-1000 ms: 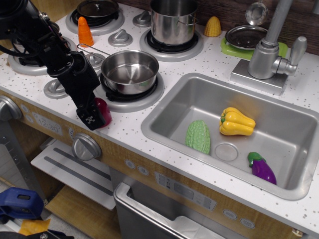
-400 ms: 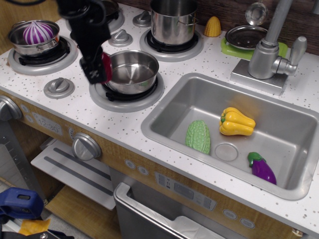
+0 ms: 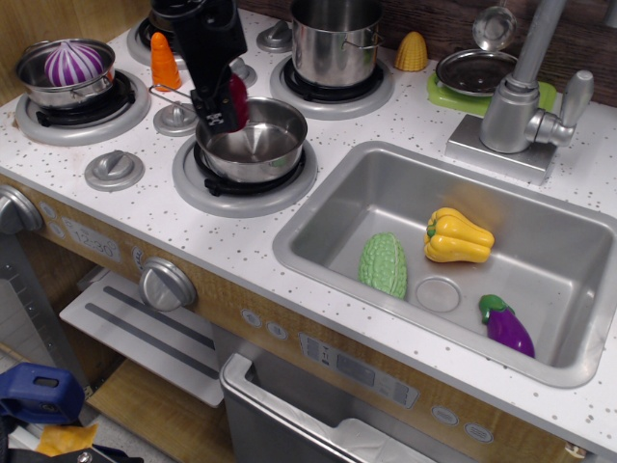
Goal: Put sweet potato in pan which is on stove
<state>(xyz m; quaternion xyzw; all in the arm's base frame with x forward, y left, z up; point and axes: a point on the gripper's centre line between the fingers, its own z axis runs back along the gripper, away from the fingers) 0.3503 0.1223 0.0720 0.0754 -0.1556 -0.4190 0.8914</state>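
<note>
The dark red sweet potato [image 3: 238, 99] is held in my black gripper [image 3: 224, 108], which is shut on it just above the left rim of the pan [image 3: 255, 142]. The pan is a shallow shiny steel one with a thin wire handle and sits on the front burner of the white speckled stove [image 3: 145, 207]. My arm comes down from the top of the frame and hides part of the sweet potato.
An orange carrot cone [image 3: 165, 62] stands left of the pan. A steel pot holding a purple onion [image 3: 72, 68] is at far left, a tall stockpot [image 3: 335, 40] behind. The sink [image 3: 318, 217] holds a green vegetable, yellow pepper [image 3: 457, 236] and eggplant [image 3: 507, 325].
My gripper lifted the sweet potato from the stove's front edge and carried it up and right, from left of the pan to above its left rim.
</note>
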